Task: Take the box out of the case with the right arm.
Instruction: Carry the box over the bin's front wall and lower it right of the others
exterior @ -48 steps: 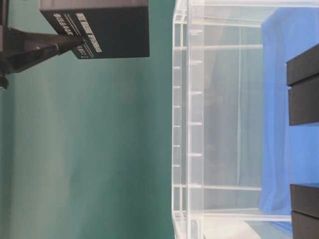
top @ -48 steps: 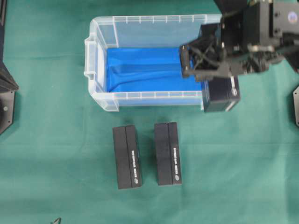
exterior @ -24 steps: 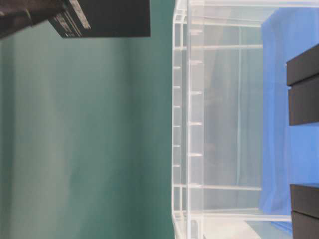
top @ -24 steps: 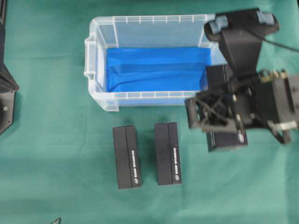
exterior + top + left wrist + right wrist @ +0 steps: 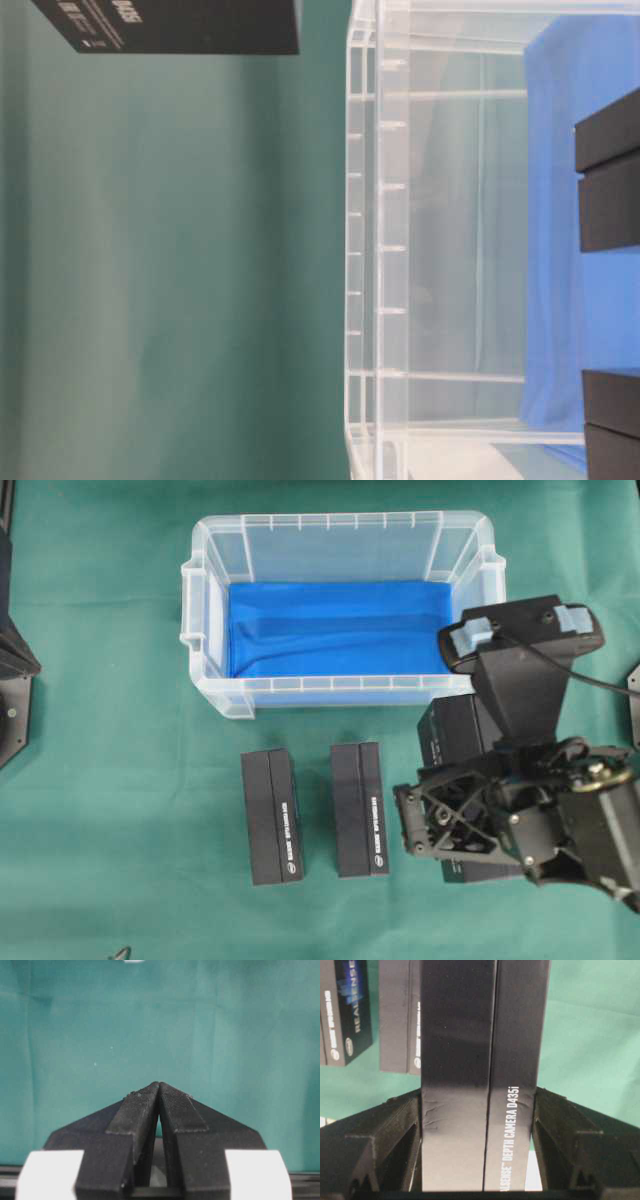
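Green cloth [image 5: 120,780] covers the table you see from overhead, and on it stands the clear translucent plastic case [image 5: 205,600] with a blue sheet [image 5: 330,625] lining its bottom. Your all-black right arm [image 5: 525,685] reaches past the case's right end, and its truss-like right gripper [image 5: 470,825] hangs in front of the case, clamped on a slim black cardboard box [image 5: 450,730] that is outside the case. Two more black boxes [image 5: 272,815] lie side by side on the cloth to the left of the held one. At table level you see the held box [image 5: 180,25] at the top edge, clear of the case wall [image 5: 365,250]. Your left wrist camera shows the left gripper [image 5: 159,1090] with its black fingers pressed together at the tips, nothing between them, above bare cloth. Your right wrist camera shows the box [image 5: 480,1075], printed "DEPTH CAMERA D435i", squeezed between both fingers [image 5: 395,1135].
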